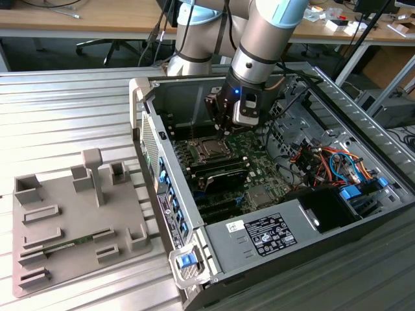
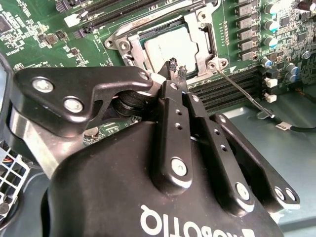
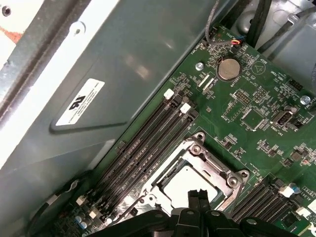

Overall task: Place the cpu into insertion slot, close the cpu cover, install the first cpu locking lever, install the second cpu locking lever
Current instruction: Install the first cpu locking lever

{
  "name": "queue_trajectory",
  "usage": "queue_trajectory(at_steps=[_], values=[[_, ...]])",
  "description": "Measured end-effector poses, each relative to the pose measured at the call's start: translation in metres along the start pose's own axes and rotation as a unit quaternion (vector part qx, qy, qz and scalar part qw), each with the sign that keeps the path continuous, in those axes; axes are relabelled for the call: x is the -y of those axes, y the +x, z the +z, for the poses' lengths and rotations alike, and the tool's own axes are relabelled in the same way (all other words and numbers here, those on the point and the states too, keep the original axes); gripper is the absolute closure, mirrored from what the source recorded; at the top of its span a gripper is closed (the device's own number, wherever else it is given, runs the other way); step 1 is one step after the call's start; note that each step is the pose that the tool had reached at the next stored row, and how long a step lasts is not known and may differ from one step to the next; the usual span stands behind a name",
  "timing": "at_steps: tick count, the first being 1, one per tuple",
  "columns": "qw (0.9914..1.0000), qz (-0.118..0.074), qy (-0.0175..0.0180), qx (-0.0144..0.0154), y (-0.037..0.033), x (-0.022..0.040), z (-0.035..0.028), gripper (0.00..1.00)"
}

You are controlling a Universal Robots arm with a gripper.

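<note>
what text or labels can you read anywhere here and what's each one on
gripper body: white maker's mark, upside down, not quoted here
white sticker on case wall: print too small to read
black label inside the case: too small
motherboard markings: too small

silvery-grey square cpu (image 2: 165, 47) lies flat in the insertion slot (image 1: 209, 149), near the green motherboard's (image 1: 256, 146) edge at the exterior view's left. the silvery cpu cover (image 2: 206, 39) lies down around it. one thin locking lever (image 2: 242, 89) angles away from a cover corner.
</note>
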State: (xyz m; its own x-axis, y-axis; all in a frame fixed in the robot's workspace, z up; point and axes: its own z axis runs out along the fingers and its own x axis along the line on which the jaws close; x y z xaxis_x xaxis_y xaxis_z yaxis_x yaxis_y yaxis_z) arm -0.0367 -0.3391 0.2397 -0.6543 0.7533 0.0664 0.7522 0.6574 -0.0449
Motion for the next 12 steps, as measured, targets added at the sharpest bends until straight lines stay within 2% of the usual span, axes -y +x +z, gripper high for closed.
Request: queue_trajectory(at_steps=[6, 7, 9, 12], values=[[0.99951, -0.031, 0.0019, 0.0013, 0.0000, 0.0000, 0.0000, 0.89], [0.99909, -0.042, 0.0027, 0.0018, 0.0000, 0.0000, 0.0000, 0.89], [0.99771, -0.067, 0.0042, 0.0027, -0.0001, -0.0001, 0.0000, 0.89], [0.99671, -0.081, 0.0049, 0.0031, -0.0001, -0.0001, 0.0000, 0.89]])
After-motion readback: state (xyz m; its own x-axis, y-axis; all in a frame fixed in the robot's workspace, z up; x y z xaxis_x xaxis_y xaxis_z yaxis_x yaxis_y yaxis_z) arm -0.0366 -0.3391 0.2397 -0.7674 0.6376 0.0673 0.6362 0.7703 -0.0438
